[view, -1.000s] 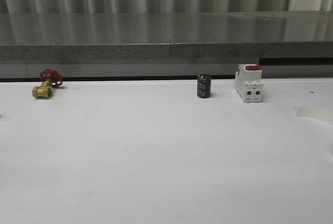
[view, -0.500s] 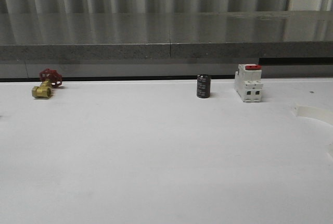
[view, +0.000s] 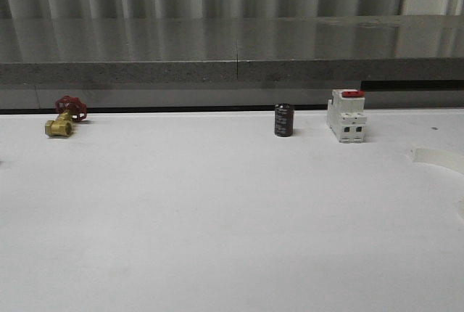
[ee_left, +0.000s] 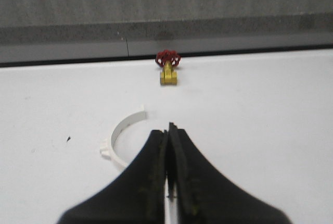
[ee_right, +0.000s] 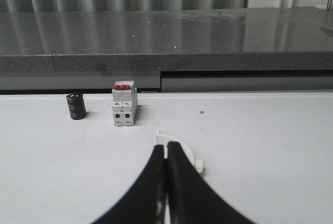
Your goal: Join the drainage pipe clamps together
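While both jaws sit closed, empty, we note brass valve (view: 60,125), black cylinder (view: 283,120), breaker block (view: 346,115) along table (view: 217,218) rear; clamps (ee_left: 120,132) (ee_right: 182,148) unobstructed.

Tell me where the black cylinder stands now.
In the front view, the black cylinder stands upright at the table's far edge, right of centre, just left of the white block with a red top.
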`<state>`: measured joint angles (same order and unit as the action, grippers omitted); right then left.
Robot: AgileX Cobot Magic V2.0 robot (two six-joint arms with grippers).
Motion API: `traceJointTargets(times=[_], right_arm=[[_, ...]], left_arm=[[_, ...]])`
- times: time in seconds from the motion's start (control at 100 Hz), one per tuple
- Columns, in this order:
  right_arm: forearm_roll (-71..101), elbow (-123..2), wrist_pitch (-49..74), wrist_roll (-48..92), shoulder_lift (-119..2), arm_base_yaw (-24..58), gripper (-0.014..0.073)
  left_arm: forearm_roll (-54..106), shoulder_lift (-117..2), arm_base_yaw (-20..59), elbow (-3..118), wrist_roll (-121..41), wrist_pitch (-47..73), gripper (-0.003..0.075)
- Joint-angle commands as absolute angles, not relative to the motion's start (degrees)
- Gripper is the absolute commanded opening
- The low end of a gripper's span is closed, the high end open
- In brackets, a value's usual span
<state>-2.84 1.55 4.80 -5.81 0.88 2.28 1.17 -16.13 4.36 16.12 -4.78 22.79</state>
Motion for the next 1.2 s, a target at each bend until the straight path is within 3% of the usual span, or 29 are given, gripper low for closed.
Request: traceJointTargets(times=[0.0, 0.16, 0.26, 0.52, 0.74, 1.19], right_arm=[[-2.8, 0.6, 0.0, -5.2, 1.7, 2.1, -0.0066], [-2.8, 0.6, 0.0, -5.2, 1.7, 2.1, -0.0066], [-2.8, 0.6, 0.0, -5.2, 1.7, 2.1, -0.0066], [-2.8, 0.6, 0.0, -5.2, 1.7, 2.1, -0.0066], [-2.8, 0.6, 0.0, -5.2, 1.7, 2.1, -0.0066], [-2.8, 0.6, 0.0, -5.2, 1.7, 2.1, -0.0066]], left_arm=[[-0.8, -22.4, 4.3, 21.1, -4.3, 22.2, 0.0055], [-0.8, -32.6, 4.3, 25.7, -4.3, 21.9, 0.0384], [-0.8, -38.8, 4.3, 28.5, -4.3, 21.6, 0.0494], [0.6, -55.9, -0.9, 39.2, -1.8, 25.9, 0.0492], [1.5, -71.4, -6.3, 51.0, -1.8, 38.4, 0.0492], [1.5, -95.7, -6.5, 68.7, -1.8, 49.1, 0.0492]])
